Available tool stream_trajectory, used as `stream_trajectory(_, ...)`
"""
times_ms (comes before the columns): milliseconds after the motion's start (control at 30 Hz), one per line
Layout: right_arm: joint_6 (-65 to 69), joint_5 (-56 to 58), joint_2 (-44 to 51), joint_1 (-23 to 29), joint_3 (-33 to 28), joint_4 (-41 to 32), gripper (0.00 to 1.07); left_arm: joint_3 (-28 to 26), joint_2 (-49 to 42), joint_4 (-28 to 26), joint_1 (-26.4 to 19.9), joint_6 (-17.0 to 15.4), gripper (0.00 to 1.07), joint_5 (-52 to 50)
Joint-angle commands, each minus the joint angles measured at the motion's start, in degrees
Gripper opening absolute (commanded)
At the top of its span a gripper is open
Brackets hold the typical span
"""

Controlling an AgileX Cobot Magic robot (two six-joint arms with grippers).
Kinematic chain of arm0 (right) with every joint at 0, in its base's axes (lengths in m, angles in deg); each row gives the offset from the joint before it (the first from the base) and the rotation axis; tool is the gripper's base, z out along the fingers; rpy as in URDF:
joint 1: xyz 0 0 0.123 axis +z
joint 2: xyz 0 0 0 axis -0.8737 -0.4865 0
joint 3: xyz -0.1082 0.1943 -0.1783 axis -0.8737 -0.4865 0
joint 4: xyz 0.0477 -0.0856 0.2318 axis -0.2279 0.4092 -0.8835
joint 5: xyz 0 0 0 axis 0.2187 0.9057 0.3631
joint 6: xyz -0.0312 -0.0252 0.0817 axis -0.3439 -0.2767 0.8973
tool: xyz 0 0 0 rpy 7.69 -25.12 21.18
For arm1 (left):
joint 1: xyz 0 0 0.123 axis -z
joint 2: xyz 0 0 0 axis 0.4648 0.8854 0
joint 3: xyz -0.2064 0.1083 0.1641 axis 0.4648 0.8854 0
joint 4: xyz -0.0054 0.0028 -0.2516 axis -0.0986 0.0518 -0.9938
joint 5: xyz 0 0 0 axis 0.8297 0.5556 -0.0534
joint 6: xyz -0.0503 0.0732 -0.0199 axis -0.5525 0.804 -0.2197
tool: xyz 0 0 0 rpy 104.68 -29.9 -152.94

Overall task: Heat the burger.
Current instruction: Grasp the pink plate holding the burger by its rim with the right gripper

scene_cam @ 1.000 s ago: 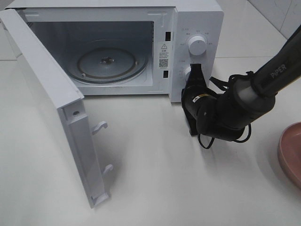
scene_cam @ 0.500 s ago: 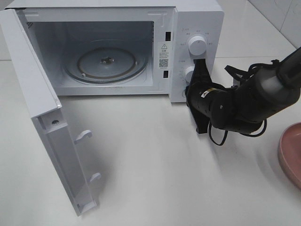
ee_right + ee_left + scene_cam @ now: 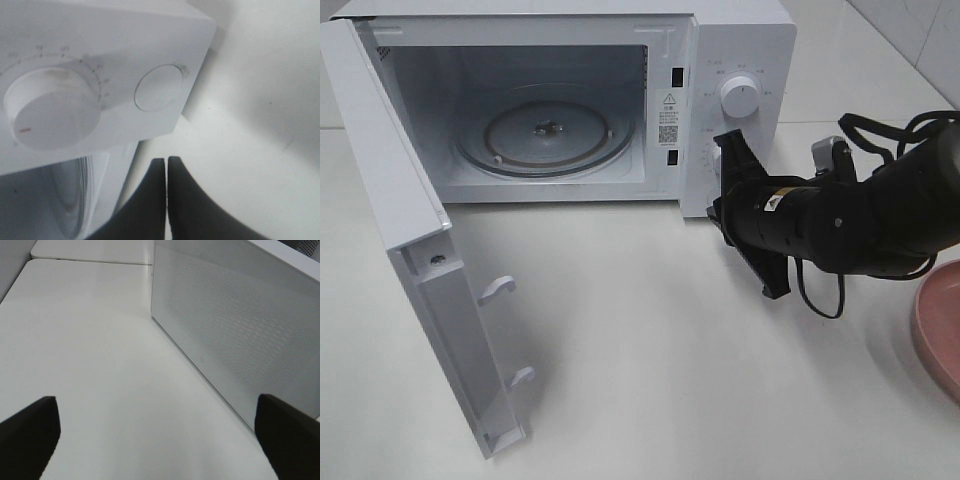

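Only cropped fingertips [image 3: 30, 435] of the spread left hand [image 3: 157, 440] show.

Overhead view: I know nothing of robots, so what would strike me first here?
A white microwave stands at the back, its door wide open on the left and the glass turntable inside bare. Next comes the black arm reaching in from the right, its claw shut just in front of the control panel. A pink plate peeks in at the right edge.
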Motion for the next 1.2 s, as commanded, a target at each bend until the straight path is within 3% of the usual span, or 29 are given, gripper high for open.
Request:
stream_trajectory(33,-4.30,4.24,3.09,-0.34,-0.74,6.70,0.00,-0.06,-0.92,-0.29,0.00,0.00,0.98,-0.52)
stream_trajectory(167,-5.84,11.92,5.96,-0.34,-0.74,17.13,0.00,-0.06,-0.92,-0.29,0.00,0.00,0.98,-0.52)
stream_trajectory(400,-7.39,19.77,9.57,-0.34,-0.74,27.39,0.01,-0.06,-0.92,-0.29,0.00,0.00,0.98,-0.52)
stream_trajectory(433,-7.39,22.98,10.77,-0.34,-0.74,31.80,0.02,-0.06,-0.92,-0.29,0.00,0.00,0.98,-0.52)
stream_trajectory(533,-7.45,24.92,11.52,-0.34,-0.74,33.98,0.02,-0.06,-0.92,-0.29,0.00,0.00,0.98,-0.52)
stream_trajectory(600,-8.94,33.23,14.21,-0.34,-0.74,41.02,0.03,-0.06,-0.92,-0.29,0.00,0.06,0.98,-0.52)
stream_trajectory(1000,-24.98,50.25,19.94,-0.46,-0.74,41.25,0.04,-0.06,-0.92,-0.29,0.00,0.06,0.98,-0.52)
stream_trajectory(1200,-36.90,58.21,22.46,-0.46,-0.69,37.36,0.04,-0.06,-0.92,-0.29,0.00,0.06,0.98,-0.52)
